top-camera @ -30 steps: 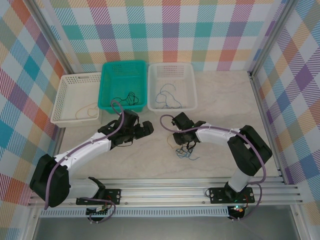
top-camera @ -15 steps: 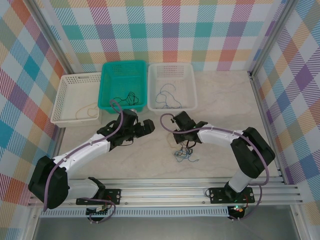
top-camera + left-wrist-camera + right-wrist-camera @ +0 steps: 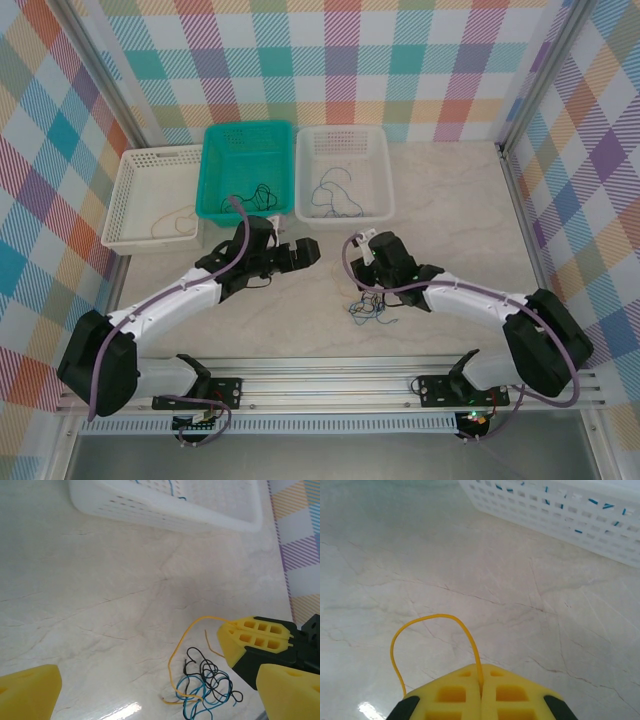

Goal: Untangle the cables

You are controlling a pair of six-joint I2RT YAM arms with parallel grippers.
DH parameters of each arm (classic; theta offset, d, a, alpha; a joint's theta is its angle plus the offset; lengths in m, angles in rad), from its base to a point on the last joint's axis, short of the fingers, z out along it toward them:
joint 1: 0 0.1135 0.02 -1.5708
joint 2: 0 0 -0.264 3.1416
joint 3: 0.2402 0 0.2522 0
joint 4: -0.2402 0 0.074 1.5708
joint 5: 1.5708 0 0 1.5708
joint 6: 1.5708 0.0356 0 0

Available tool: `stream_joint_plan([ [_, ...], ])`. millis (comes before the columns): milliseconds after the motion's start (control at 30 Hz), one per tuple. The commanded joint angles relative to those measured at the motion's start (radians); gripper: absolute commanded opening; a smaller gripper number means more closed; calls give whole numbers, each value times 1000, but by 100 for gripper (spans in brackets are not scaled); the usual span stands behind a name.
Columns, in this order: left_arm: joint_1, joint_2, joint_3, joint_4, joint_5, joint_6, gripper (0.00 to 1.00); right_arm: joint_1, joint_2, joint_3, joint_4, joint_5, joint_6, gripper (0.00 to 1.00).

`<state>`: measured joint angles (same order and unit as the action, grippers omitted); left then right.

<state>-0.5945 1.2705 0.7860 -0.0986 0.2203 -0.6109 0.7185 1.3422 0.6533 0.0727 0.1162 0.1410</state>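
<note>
Cables update: my right pincer [image 3: 481, 687] is pressed together on the yellow cable [image 3: 427, 625], which loops out of the clump [image 3: 210, 682] of blue and black strands lying on the surface [image 3: 100, 605] right beside it. Left pincer [image 3: 157, 680] is spread wide, empty. Strands already sit in the teal basket [image 3: 248, 127] and white basket [image 3: 342, 129], so I'd call it partway; that clump's left to do.

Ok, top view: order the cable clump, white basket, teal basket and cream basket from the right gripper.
1. cable clump, at the right gripper, which pinches its yellow cable.
2. white basket, just behind.
3. teal basket, behind-left.
4. cream basket, far left.
</note>
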Motion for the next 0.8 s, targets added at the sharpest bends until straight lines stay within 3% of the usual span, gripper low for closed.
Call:
stream_joint_plan([
  [0, -25, 18, -26, 85, 92, 53, 97, -6, -46, -31, 94, -62, 12, 0],
  [233, -65, 36, -41, 205, 214, 115, 91, -21, -136, -72, 150, -193, 68, 0],
  [400, -102, 56, -50, 254, 278, 165, 89, -24, -185, -78, 141, -218, 71, 0],
  [767, -123, 21, -105, 339, 148, 203, 67, -53, -224, -56, 125, -409, 100, 0],
])
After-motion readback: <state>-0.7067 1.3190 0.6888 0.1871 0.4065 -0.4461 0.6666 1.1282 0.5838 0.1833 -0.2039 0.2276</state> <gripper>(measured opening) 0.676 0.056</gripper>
